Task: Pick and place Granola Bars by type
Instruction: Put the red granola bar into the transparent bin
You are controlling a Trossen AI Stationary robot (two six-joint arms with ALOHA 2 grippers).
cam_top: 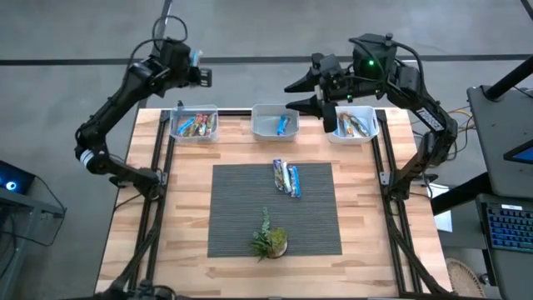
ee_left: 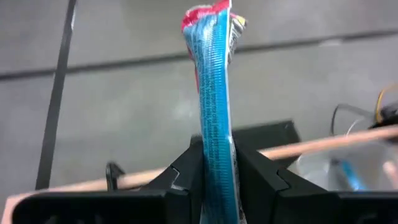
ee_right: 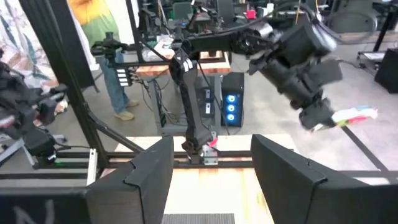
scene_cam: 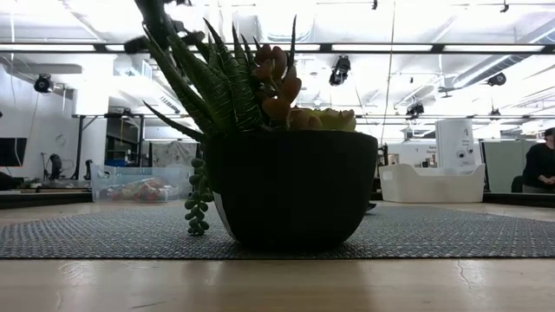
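Observation:
My left gripper (cam_top: 202, 76) hangs in the air past the table's far left corner, above the left bin (cam_top: 194, 125), shut on a blue granola bar with a red end (ee_left: 214, 87). This bar (ee_right: 354, 116) also shows in the right wrist view. My right gripper (cam_top: 301, 93) is open and holds nothing, high over the far edge between the middle bin (cam_top: 276, 123) and the right bin (cam_top: 354, 123). Three more bars (cam_top: 286, 177) lie side by side on the grey mat (cam_top: 237, 208). Each of the three bins holds bars. My left gripper pinches the blue bar's lower part (ee_left: 217, 163) between its two fingers (ee_left: 186, 177), one on each broad face. The bar lies along the fingers, and its red end (ee_left: 208, 14) sticks out well past the fingertips. It is lifted clear of table and bins.
A small potted plant (cam_top: 269, 240) stands on the mat's near part and fills the middle of the low view (scene_cam: 290, 186). Black frame posts run along both table sides. A person stands beyond the table (ee_right: 115, 68).

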